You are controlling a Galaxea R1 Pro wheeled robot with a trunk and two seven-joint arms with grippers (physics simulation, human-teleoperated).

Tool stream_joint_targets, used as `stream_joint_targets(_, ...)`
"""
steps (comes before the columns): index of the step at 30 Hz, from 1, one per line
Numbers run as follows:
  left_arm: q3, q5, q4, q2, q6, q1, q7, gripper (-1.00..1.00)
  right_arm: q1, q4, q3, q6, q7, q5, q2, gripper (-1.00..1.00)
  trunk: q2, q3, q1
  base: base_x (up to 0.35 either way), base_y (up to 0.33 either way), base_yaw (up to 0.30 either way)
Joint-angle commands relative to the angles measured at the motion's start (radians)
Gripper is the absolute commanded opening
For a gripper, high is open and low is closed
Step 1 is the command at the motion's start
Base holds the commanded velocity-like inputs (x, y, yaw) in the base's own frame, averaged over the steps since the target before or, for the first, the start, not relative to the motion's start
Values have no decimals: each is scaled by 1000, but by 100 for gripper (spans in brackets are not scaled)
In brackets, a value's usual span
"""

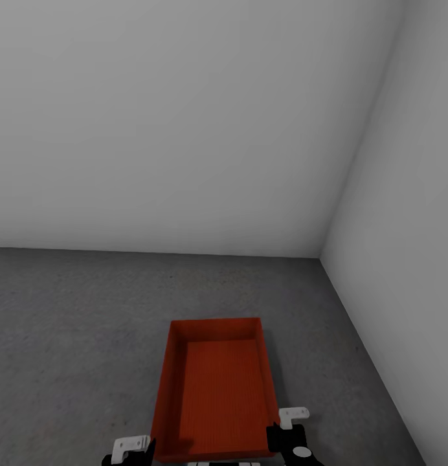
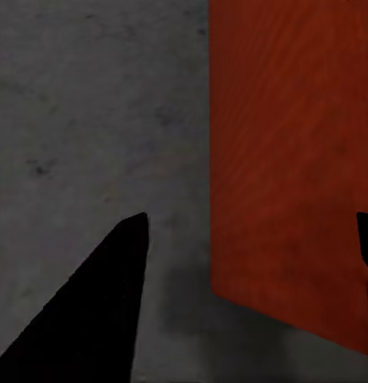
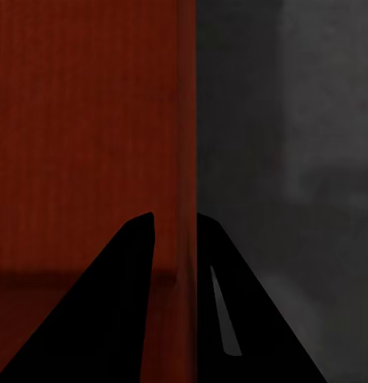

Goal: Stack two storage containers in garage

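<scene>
**A:** Where is the red bin?

**B:** It is low over the grey floor, near the wall corner. The right claw pinches its thin side wall.

**A:** And the left claw?

**B:** It is spread around the other wall. The bin looks light and stiff, so hold both walls.

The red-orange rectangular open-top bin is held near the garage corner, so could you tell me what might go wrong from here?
The right gripper pinches only the thin wall of the red-orange rectangular open-top bin, which could slip or twist out. The left gripper straddles the opposite wall with its fingers apart, so the bin may tilt. The white side wall stands close, leaving little room.
</scene>
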Motion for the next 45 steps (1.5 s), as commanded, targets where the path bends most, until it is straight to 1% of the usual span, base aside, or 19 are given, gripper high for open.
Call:
stream_joint_targets(1, 15, -2, 17, 0, 0, 0, 44, 100, -2, -4, -38, -4, -10, 11, -1, -100, 0, -1, 0, 0, 0, 0)
stream_joint_targets(3, 15, -2, 17, 0, 0, 0, 45, 100, -2, -4, -38, -4, -10, 11, -1, -100, 0, -1, 0, 0, 0, 0)
stream_joint_targets(4, 15, -2, 17, 0, 0, 0, 45, 100, -2, -4, -38, -4, -10, 11, -1, 100, 0, -1, 0, 0, 0, 0)
stream_joint_targets(45, 15, -2, 17, 1, -4, 0, 43, 100, -2, -4, -38, -2, -9, 11, -1, 100, 0, -1, 0, 0, 0, 0)
